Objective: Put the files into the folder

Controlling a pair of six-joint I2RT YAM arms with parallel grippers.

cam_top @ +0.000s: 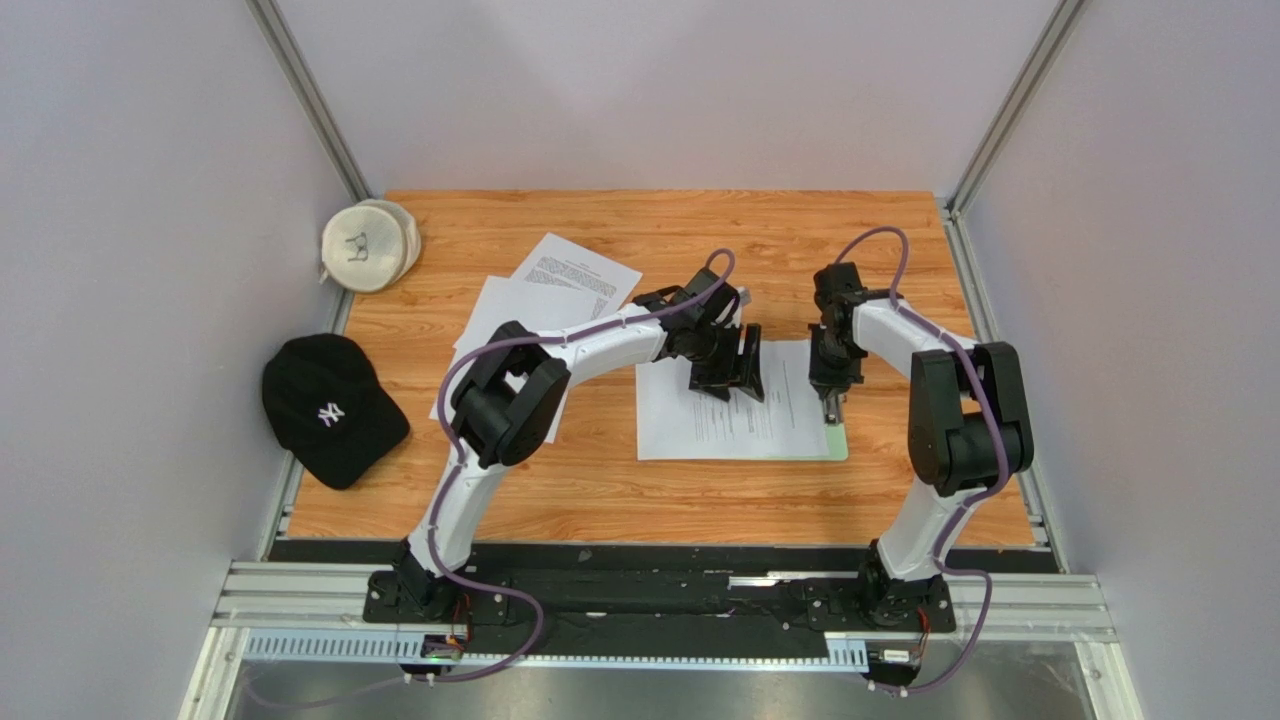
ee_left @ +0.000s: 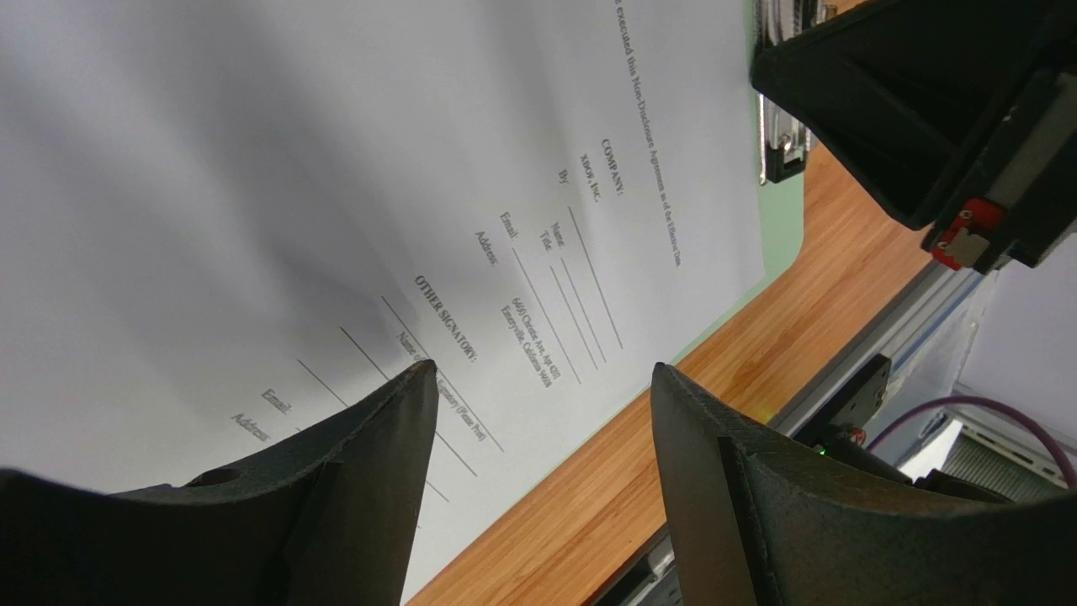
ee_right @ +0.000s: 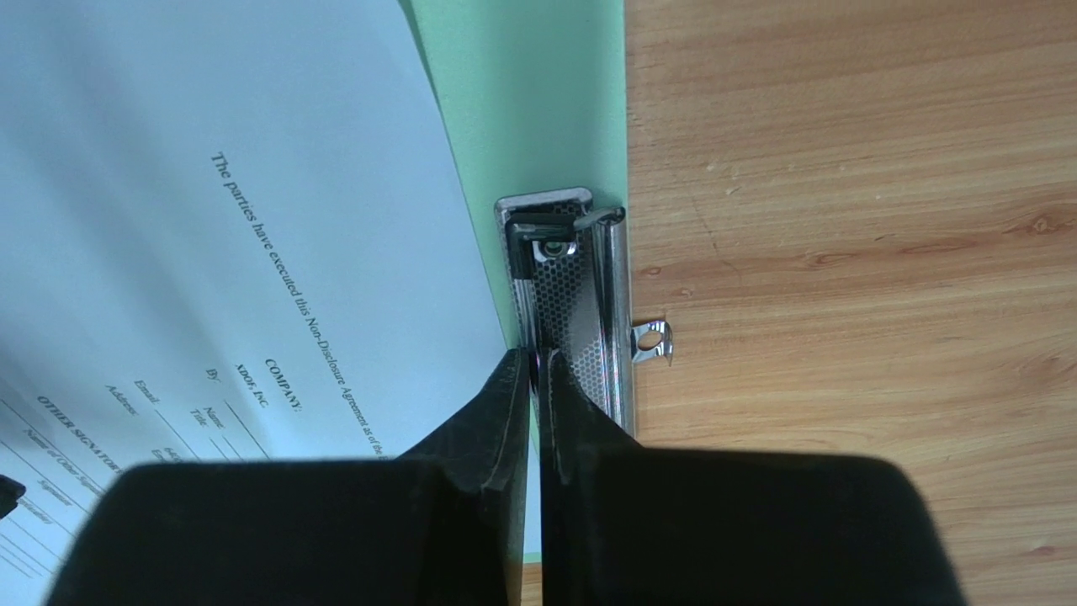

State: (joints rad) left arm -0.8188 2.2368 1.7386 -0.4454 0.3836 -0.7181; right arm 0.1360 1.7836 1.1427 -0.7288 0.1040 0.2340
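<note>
One of the files, a white printed sheet (cam_top: 721,423), lies on the pale green folder (cam_top: 836,447) at the table's middle. The sheet (ee_right: 253,190) covers most of the folder (ee_right: 531,101), up to the metal clip (ee_right: 575,291) at its right edge. My right gripper (ee_right: 537,360) points down at that clip, its fingers pinched together on the clip's left lip. My left gripper (ee_left: 544,379) hovers open over the sheet (ee_left: 316,190), both fingers above the paper, with nothing between them. Two more files (cam_top: 564,278) lie loose at the back left.
A black cap (cam_top: 331,408) sits at the table's left edge. A white round object (cam_top: 368,243) rests in the back left corner. Metal rails (cam_top: 661,600) run along the near edge, and grey walls close in both sides.
</note>
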